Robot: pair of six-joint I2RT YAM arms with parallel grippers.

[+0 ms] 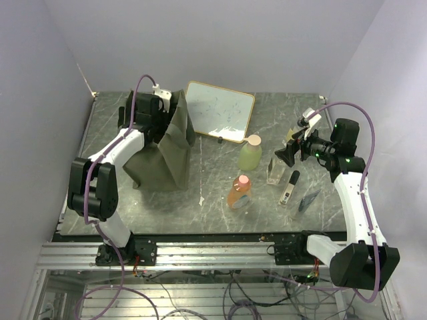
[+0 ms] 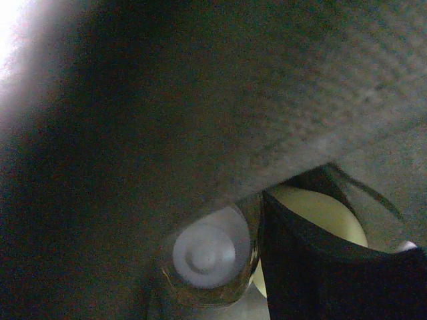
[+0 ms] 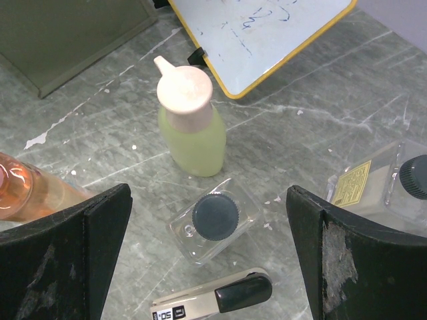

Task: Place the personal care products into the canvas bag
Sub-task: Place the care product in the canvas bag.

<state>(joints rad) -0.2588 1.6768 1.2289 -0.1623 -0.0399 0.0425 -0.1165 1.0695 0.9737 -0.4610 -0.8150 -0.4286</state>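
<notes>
Grey marbled tabletop (image 1: 217, 175) — pale lilac walls (image 1: 233, 40)

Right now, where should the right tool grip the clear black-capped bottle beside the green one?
Likely the body just under the cap, from above: the clear bottle stands upright, apart from its neighbours, and the open right tool points at it.
</notes>
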